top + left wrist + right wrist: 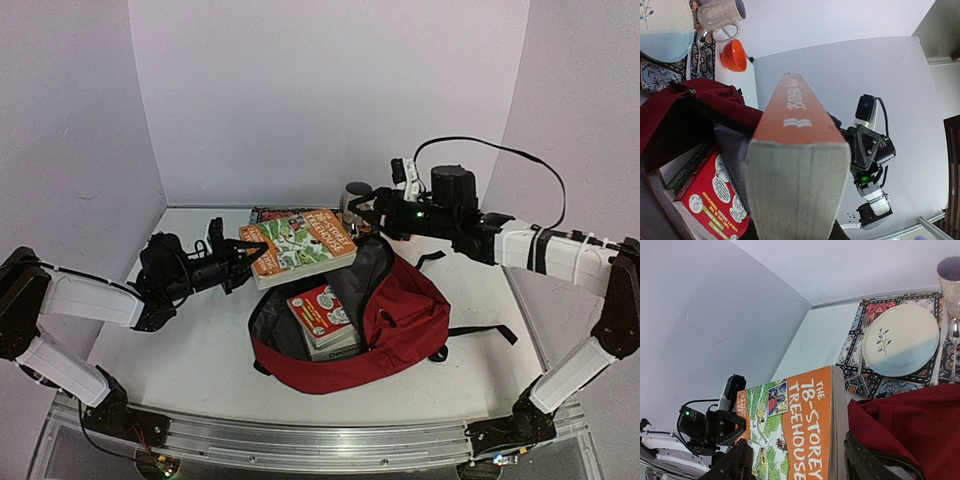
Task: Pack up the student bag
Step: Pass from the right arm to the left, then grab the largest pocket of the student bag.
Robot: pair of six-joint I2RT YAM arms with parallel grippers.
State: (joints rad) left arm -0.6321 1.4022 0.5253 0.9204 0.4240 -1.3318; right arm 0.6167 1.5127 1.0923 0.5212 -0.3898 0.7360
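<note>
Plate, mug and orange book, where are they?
plate [900, 340]: right wrist view, middle of its face.
mug [717, 15]: left wrist view, on its side wall.
orange book [298, 243]: top view, on its front cover.

The left arm [85, 298] and right arm [560, 255] have white links and black joints. A black cable [500, 149] arcs over the right.

A plate [900, 340] (leaf sprig painted) sits on a patterned mat [854, 351], mug [717, 15] beside.
</note>
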